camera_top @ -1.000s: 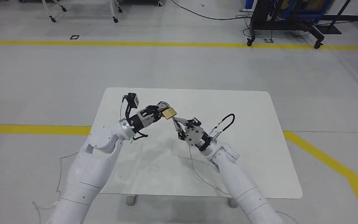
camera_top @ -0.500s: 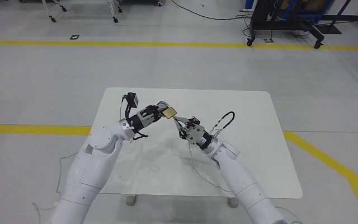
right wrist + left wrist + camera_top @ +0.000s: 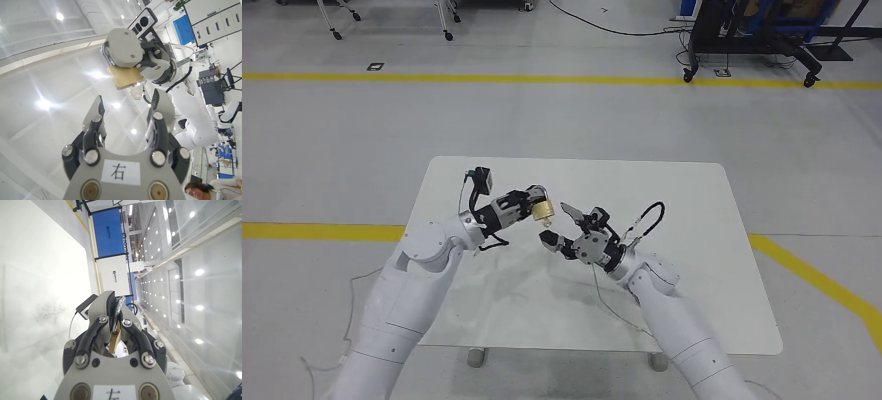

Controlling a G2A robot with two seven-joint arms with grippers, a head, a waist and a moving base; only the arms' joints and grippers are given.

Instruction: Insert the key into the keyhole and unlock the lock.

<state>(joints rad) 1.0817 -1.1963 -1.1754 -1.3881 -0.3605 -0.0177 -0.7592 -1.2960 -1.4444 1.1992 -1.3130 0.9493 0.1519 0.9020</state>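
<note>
Lock: the brass padlock (image 3: 123, 76) is held up in the air above the white table (image 3: 692, 200), between my two arms.
Left jaws: my left gripper (image 3: 115, 308) is shut on the lock's thin shackle. The keyhole end sticks out toward my other arm.
Key: the pale key (image 3: 136, 92) sits in the keyhole at the lock's free edge. Its round head shows; the blade is hidden inside the body.
Right jaws: my right gripper (image 3: 127, 106) is spread wide and holds nothing. It hangs near the key's head without touching it, and the head lies roughly in line with the gap between my fingers.
Done: insertion looks finished to me, since the key hangs in the lock with none of my fingers on it.
Left to do: setting the lock down. My left fingers cover part of the shackle, but it has sprung; I judge the lock opened.
Next: draw my right arm away and set the lock down on the table with my left.
Risk: the head is near my right fingers, so a knock as they leave could cock the key or shift the lock in my grasp.
</note>
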